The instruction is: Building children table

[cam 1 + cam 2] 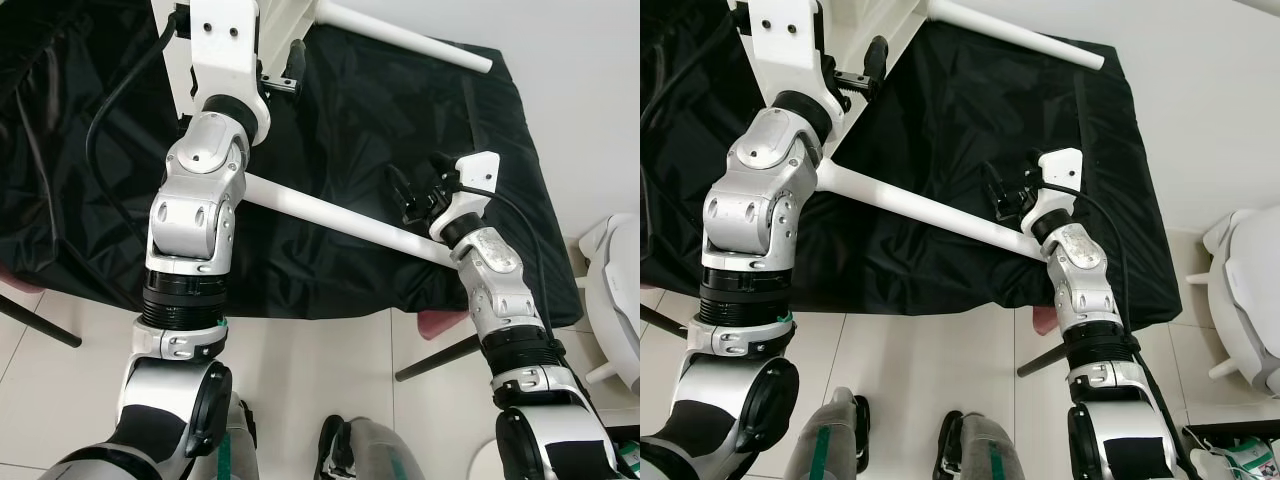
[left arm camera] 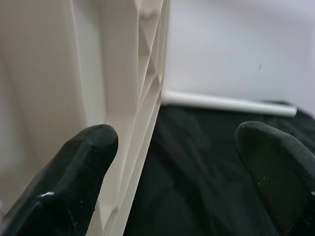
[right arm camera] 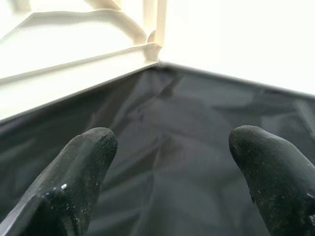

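On the black cloth | white table frame upturned at far edge, two white legs jutting | left gripper spread wide, empty, one finger beside frame's ribbed rim | right gripper wide open, empty, over bare cloth beside near leg.

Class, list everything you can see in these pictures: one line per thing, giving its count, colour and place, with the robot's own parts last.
table top: one, white, ribbed underside showing, on its edge at the far left of the black cloth.
table legs: two seen, white; one runs across the cloth towards the right gripper, one juts out at the far edge.
black cloth: one, black, creased, spread under the table parts.
floor: pale tiles, in front of the cloth.
white object: one, at the right edge; cannot tell what it is.
left gripper: black fingers, open, beside the table top's edge.
right gripper: black fingers, open, over the cloth by the near leg.
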`<state>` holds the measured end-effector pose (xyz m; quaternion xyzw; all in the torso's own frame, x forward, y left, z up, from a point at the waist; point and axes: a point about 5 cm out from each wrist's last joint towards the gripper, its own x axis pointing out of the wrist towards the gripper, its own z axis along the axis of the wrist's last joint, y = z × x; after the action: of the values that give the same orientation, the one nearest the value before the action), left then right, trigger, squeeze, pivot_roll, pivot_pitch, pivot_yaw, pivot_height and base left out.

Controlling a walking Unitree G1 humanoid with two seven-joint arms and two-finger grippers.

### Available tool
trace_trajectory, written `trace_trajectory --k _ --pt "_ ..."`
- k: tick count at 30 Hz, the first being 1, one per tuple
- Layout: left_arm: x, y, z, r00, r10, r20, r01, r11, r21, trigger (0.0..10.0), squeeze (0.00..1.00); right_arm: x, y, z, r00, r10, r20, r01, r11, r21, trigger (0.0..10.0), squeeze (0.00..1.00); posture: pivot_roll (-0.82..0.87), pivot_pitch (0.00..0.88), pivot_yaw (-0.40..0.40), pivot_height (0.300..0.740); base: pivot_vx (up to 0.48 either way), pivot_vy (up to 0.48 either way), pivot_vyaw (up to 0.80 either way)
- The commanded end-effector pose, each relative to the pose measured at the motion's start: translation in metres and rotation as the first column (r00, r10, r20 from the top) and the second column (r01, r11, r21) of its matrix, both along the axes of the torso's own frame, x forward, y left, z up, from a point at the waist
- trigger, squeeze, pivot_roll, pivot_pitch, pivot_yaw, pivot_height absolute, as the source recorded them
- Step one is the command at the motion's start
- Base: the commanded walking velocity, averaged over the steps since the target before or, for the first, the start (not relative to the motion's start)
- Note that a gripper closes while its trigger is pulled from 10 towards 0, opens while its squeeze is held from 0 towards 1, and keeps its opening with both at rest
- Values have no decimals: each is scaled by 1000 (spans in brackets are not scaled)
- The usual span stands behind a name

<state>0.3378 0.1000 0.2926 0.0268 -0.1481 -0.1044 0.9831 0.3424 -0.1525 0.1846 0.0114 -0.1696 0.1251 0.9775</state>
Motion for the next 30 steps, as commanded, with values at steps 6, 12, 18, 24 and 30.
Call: trace_trajectory --k 6,12,18,24,30 --pt "-1 -1 -7 1000 -8 -24 8 1000 14 10000 0 -19 26 31 975 -50 217 70 994 -84 10000 0 49 91 -65 740 0 0 0" --pt "-2 -4 -12 998 -52 -38 52 999 1 10000 0 -23 26 41 938 -152 312 208 966 -155 10000 0 48 83 -71 740 0 0 0" --pt "-10 -14 -45 984 -135 -116 141 989 45 10000 0 -29 17 48 836 -314 449 443 870 -217 10000 0 43 81 -71 740 0 0 0" --pt "-13 -14 -54 979 -148 -141 157 986 53 10000 0 -33 13 56 781 -357 512 520 826 -218 10000 0 41 71 -69 740 0 0 0" --pt "-13 -12 -55 978 -145 -150 152 988 38 10000 0 -46 23 70 724 -298 622 542 804 -246 10000 0 37 64 -69 740 0 0 0"
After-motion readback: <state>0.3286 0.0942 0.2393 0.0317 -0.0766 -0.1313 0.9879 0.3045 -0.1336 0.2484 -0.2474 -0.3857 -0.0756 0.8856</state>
